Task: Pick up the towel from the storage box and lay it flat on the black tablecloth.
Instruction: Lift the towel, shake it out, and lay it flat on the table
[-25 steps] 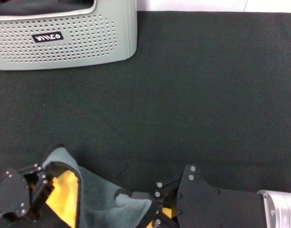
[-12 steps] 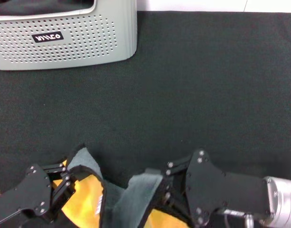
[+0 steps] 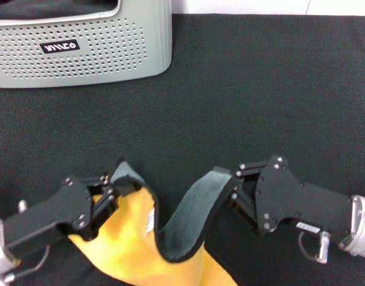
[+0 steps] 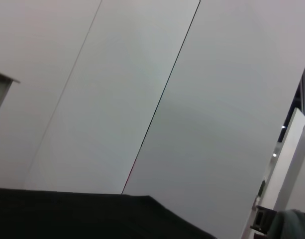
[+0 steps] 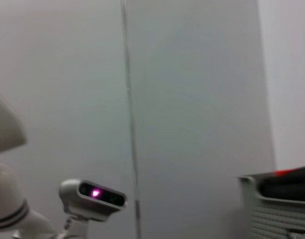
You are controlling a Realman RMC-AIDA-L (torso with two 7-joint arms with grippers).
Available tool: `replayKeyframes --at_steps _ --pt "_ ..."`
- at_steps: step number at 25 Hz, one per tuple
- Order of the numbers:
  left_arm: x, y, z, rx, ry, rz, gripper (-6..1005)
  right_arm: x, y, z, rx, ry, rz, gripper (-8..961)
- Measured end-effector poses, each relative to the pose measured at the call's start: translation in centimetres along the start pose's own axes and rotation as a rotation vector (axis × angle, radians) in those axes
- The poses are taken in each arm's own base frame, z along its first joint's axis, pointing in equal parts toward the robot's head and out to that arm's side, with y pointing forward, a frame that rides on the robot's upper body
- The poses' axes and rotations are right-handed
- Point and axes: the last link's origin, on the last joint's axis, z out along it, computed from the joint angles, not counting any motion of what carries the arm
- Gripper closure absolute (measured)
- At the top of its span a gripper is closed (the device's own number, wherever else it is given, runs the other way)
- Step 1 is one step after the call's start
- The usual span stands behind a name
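The towel [image 3: 140, 250], yellow-orange on one side and grey with black edging on the other, hangs between my two grippers low in the head view, above the black tablecloth [image 3: 253, 101]. My left gripper [image 3: 115, 189] is shut on one top corner. My right gripper [image 3: 233, 185] is shut on the other corner, where the grey side folds over [image 3: 197, 205]. The middle of the towel sags between them. The light grey storage box [image 3: 81, 42] stands at the far left; its corner also shows in the right wrist view [image 5: 279, 204].
The tablecloth's far edge [image 3: 265, 15] meets a white wall. The left wrist view shows mostly wall, a strip of black cloth [image 4: 67, 214] and a bit of grey towel [image 4: 291, 224].
Both grippers have moved forward over the tablecloth and to the right, drawing the towel out from under the frame's lower edge.
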Motion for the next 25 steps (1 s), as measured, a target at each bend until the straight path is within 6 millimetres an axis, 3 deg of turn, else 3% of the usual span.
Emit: replayKeyframes --at_steps 12,25 --pt "2.0 -4.1 5.1 0.037 -0.058 0.023 956 0.0 -4.0 -0.9 0.177 0.060 -0.037 927" --pt "3.2 -7.2 6.2 0.228 -0.001 0.078 956 0.5 -8.4 -0.4 0.333 0.145 -0.035 927"
